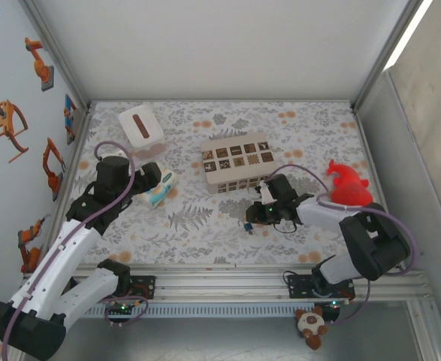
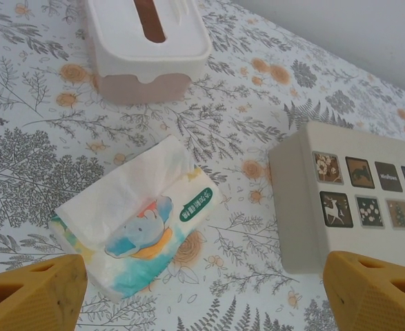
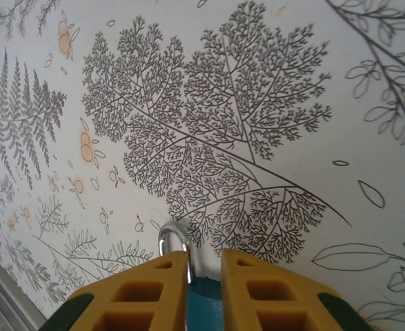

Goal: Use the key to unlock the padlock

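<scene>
Padlock (image 3: 205, 296): its teal body sits under the yellow fingers (image 3: 143, 293) of the right gripper (image 3: 204, 261). The silver shackle (image 3: 175, 224) pokes out ahead, on the fern-print table (image 3: 271, 89).
Right jaws: opening over the padlock body, with a narrow gap between them.
Left gripper (image 2: 203, 270): jaws spread wide and holding nothing, above an elephant-print tissue pack (image 2: 136, 224).
Top camera: the padlock is a small blue speck at the right gripper's tip, on the near side of the cream picture box (image 1: 237, 160).
Left wrist camera: a pink-and-white tissue box (image 2: 147, 48) lies beyond the pack.
Hidden: the fingers and frame edge cover most of the padlock body. I cannot tell whether the shackle is latched.
</scene>
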Action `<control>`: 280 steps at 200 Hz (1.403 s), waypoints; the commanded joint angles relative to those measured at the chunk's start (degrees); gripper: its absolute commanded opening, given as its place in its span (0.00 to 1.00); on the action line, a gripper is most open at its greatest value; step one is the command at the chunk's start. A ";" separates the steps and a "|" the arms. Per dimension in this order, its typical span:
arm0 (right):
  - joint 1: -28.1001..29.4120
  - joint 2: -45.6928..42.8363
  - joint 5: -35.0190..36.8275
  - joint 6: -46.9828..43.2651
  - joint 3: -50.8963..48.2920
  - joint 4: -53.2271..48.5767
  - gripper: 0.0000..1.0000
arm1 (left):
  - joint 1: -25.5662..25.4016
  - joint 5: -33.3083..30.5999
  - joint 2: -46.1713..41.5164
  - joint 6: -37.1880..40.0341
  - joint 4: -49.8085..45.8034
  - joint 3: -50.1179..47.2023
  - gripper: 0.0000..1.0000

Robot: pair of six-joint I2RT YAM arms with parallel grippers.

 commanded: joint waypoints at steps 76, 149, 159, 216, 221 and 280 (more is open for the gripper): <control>-2.11 -16.50 15.65 -11.10 9.34 -16.82 0.31 | 1.07 -8.54 -3.45 3.53 -3.12 0.80 0.94; -6.80 -30.16 33.77 -20.16 9.24 -18.81 0.59 | 2.12 -20.70 -7.36 7.62 -2.49 -3.62 0.96; -7.80 -31.16 35.63 -20.53 8.46 -17.65 0.65 | 2.29 -22.43 -7.76 9.20 -1.19 -5.02 0.96; -16.54 -33.72 38.58 -21.97 0.89 -4.14 0.88 | 5.03 -28.69 -7.06 15.50 8.54 -12.06 0.96; -17.53 -33.55 38.62 -22.05 0.23 -2.86 0.89 | 5.54 -28.70 -6.77 16.12 9.47 -12.56 0.96; -27.64 -28.09 37.98 -24.43 -7.18 13.25 0.99 | 11.41 -25.17 -3.25 22.86 20.24 -18.06 0.96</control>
